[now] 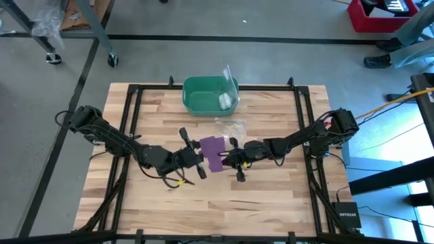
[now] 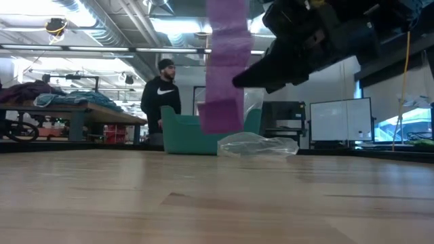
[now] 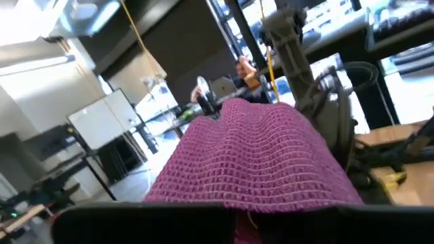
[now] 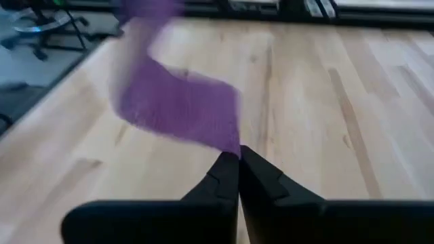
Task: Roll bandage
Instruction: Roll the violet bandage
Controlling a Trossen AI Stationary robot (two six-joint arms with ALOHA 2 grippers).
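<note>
The bandage [image 1: 214, 152] is seen as a purple, open-weave fabric strip, lifted clear of the wooden worktop [image 1: 271, 196] near its centre and hanging in loose folds between both arms. The right gripper [image 4: 238, 159] is closed on one edge of the strip. The left gripper [image 1: 192, 154] appears narrowly clamped on the other end, though its jaws are partly hidden.
</note>
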